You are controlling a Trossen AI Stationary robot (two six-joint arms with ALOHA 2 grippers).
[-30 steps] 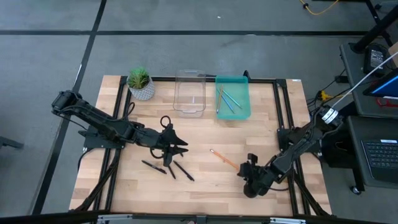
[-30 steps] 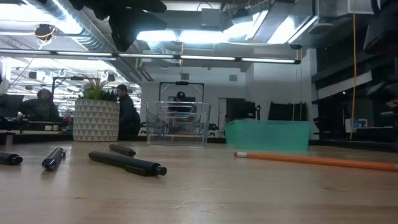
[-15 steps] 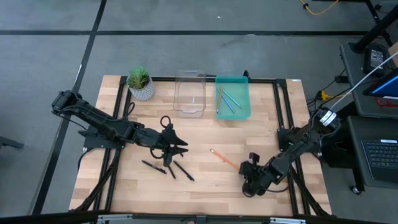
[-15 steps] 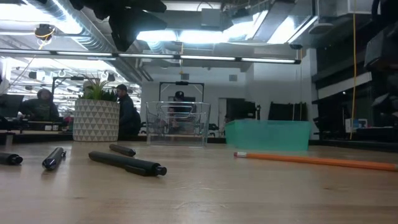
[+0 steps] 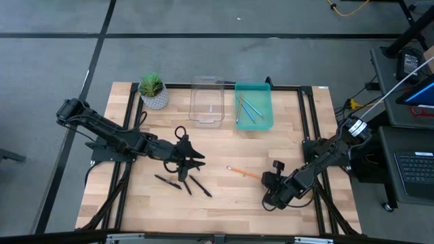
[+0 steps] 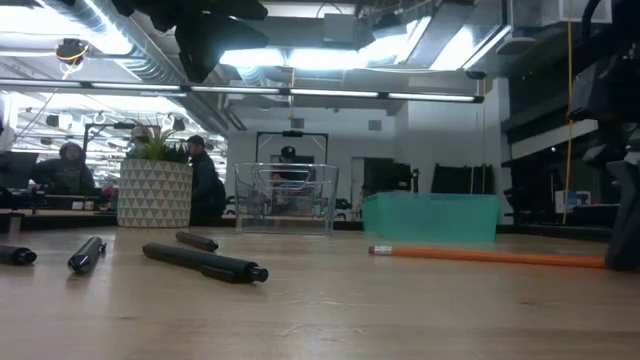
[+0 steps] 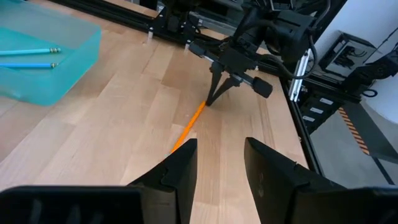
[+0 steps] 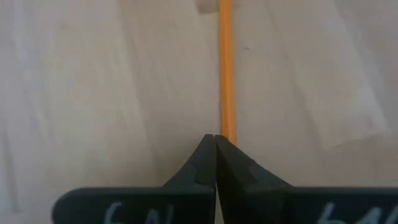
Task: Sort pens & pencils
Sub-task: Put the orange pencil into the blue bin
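One orange pencil (image 5: 242,171) lies flat on the wood right of the table's middle, long in the low view (image 6: 490,257). My right gripper (image 5: 265,179) is shut, with its tips at the pencil's right end. Four black pens (image 5: 184,184) lie near the left-middle, resting on their sides (image 6: 205,263). My left gripper (image 5: 196,160) hovers open just beyond them, touching nothing; in its wrist view (image 7: 221,163) it looks toward the pencil (image 7: 188,127). Light blue pencils (image 5: 249,108) lie in the teal tray (image 5: 266,119). My right gripper (image 8: 215,138) has its shut fingertips against the orange pencil's right end (image 8: 227,132), which sits just beside one fingertip (image 8: 231,155), not between the two. The fingers slant down from the table's right side (image 7: 214,94), roughly along the pencil. The pencil lies flat on the table.
A clear container (image 5: 207,102) stands at the far edge beside the teal tray, with a potted plant (image 5: 154,90) to its left. Bare wood lies between the pens and the orange pencil. A black frame runs round the table. People show in the room behind (image 6: 205,180).
My right gripper has moved toward the far-left, up to the orange pencil's right end. The pencil has slid a little toward the table's left and turned slightly, lying more nearly level across the table. My left arm and the pens have kept still.
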